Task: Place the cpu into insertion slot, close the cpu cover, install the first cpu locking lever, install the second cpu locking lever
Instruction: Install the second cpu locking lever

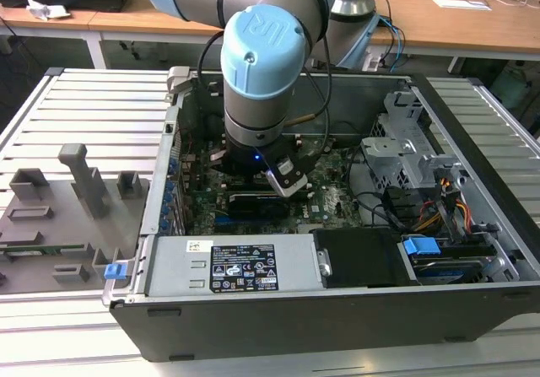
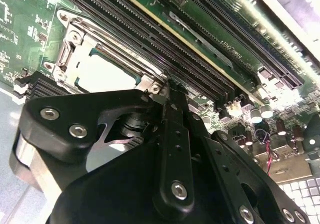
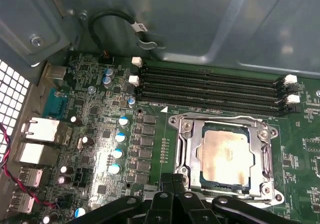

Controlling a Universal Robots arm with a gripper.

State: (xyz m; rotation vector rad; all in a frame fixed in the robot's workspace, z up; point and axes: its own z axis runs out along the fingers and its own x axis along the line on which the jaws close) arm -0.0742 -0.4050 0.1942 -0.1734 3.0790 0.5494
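My pincer [image 3: 175, 184] hangs low over the motherboard [image 3: 100, 134], its fingertips drawn close together and holding nothing that I can see. Just ahead of the tips the cpu [image 3: 223, 156] lies flat in the insertion slot [image 3: 192, 180], silvery top upward. The cpu cover [image 3: 223, 121] lies down around it, framing the chip. I judge placing and covering done, and the locking-lever step in hand. That calls for hooking a thin lever along the socket's edge. The chip is near square, its slightly longer side running away from me toward the memory slots [image 3: 210, 88].
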